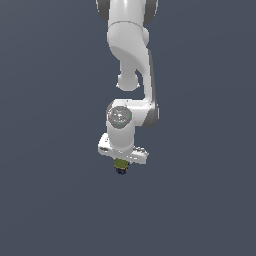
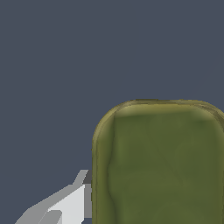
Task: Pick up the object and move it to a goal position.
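Note:
The object (image 1: pixel 120 166) is a small can with an olive-green top and a dark blue body. It sits directly under the white hand of my gripper (image 1: pixel 121 161) in the exterior view. In the wrist view its olive-green top (image 2: pixel 159 164) fills much of the picture, very close to the camera. One white finger (image 2: pixel 74 203) presses against the can's side. The other finger is out of that picture. The gripper is shut on the object.
The ground is a plain dark blue-grey surface (image 1: pixel 50 200) on all sides. The white arm (image 1: pixel 131 45) reaches in from the upper part of the exterior view. No other objects or goal marker show.

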`<state>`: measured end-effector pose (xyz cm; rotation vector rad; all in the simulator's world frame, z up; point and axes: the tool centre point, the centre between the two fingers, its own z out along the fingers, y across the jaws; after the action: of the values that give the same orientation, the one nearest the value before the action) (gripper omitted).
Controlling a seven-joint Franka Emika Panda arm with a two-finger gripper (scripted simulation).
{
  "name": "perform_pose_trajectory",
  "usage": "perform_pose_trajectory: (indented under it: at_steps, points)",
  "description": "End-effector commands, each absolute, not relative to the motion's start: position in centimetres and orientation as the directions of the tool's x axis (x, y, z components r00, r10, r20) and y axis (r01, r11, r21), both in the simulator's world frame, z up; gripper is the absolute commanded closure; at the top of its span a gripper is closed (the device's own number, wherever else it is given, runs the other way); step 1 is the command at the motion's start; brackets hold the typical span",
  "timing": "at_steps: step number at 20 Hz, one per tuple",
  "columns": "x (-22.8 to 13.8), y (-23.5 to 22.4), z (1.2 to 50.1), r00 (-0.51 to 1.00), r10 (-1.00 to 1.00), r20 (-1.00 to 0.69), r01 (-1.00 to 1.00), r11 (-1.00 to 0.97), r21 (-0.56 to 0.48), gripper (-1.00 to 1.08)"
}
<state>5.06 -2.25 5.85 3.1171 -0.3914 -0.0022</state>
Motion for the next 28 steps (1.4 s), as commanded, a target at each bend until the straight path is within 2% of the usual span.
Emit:
perform_pose_trajectory:
  at_steps: [1,7,13,19,28]
  points:
    - [5.1,-2.3,5.9,0.969,-0.248,0.0,-0.248,-0.969,0.0,1.08]
    - [5.1,-2.2,6.1,0.969,-0.247,-0.001,-0.247,-0.969,0.0,1.08]
    - [5.1,-1.3,8.6,0.969,-0.247,-0.001,-0.247,-0.969,0.0,1.08]
    - [5.2,0.2,13.5,0.969,-0.248,-0.001,-0.248,-0.969,0.0,1.08]
    - [5.5,3.5,23.6,0.969,-0.248,-0.001,-0.248,-0.969,0.001,1.08]
